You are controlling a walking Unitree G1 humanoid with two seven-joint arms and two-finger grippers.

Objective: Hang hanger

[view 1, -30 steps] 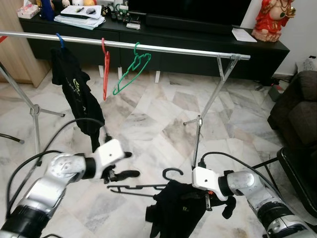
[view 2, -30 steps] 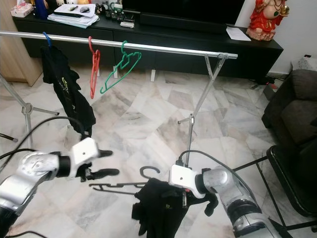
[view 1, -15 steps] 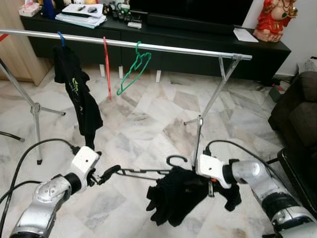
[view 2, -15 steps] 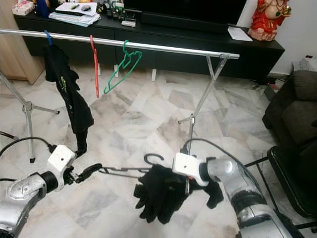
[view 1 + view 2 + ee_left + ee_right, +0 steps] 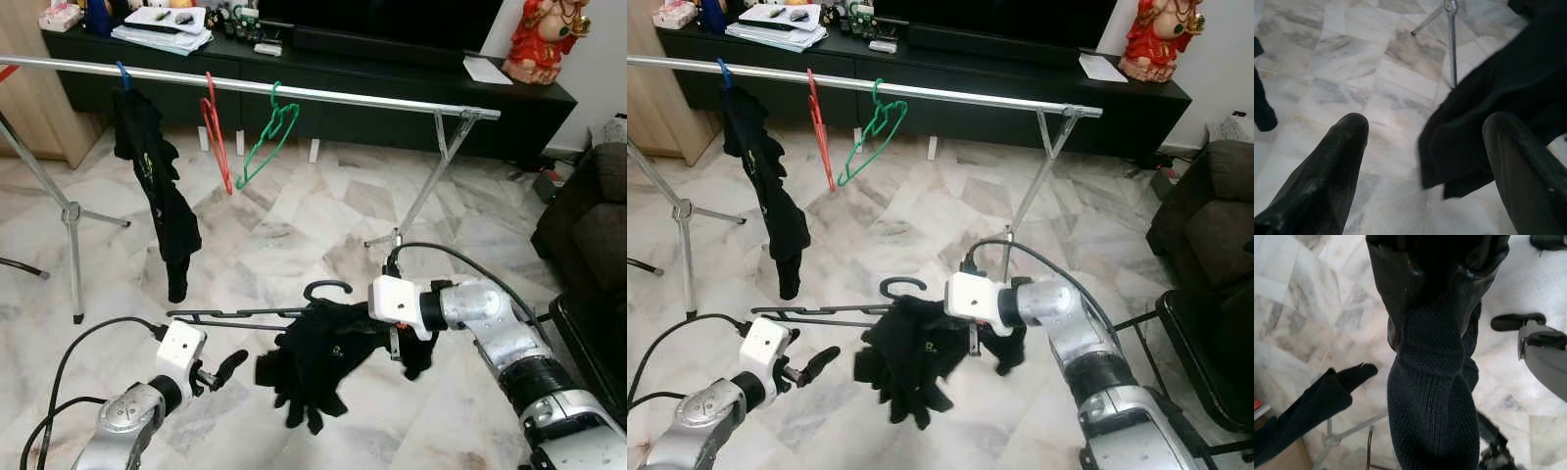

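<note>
A black hanger (image 5: 257,314) carrying a black garment (image 5: 318,357) hangs above the marble floor, hook (image 5: 327,287) upward. My right gripper (image 5: 396,345) is shut on the garment at the hanger's right shoulder; in the right wrist view the fingers (image 5: 1400,308) pinch black knit cloth (image 5: 1427,396). My left gripper (image 5: 227,367) sits low at the front left, open with nothing in it, below the hanger's free left end; its fingers (image 5: 1332,161) stand wide apart. The silver rail (image 5: 343,97) runs across at the back.
On the rail hang a black garment on a blue hanger (image 5: 155,181), a red hanger (image 5: 217,137) and a green hanger (image 5: 265,137). The rack's leg (image 5: 416,211) stands behind my right arm. A dark sofa (image 5: 593,211) is at right and a black TV console (image 5: 372,73) behind.
My left gripper let go of the hanger's left end and dropped back toward me. The right gripper carried the hanger and garment up and to the left.
</note>
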